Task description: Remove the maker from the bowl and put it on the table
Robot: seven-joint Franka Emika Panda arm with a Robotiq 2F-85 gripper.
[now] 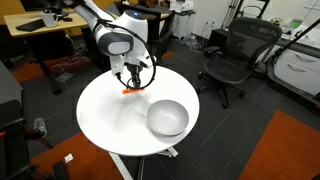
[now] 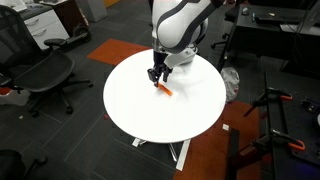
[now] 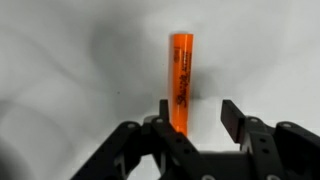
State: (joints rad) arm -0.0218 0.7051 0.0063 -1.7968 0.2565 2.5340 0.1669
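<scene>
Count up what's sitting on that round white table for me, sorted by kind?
orange marker: 1
grey-white bowl: 1
Total: 2 things on the table

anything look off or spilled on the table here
Nothing stands out. The orange marker lies flat on the white table, below the open gripper and outside the bowl. The bowl sits upright and looks empty. No spill or damage shows.
</scene>
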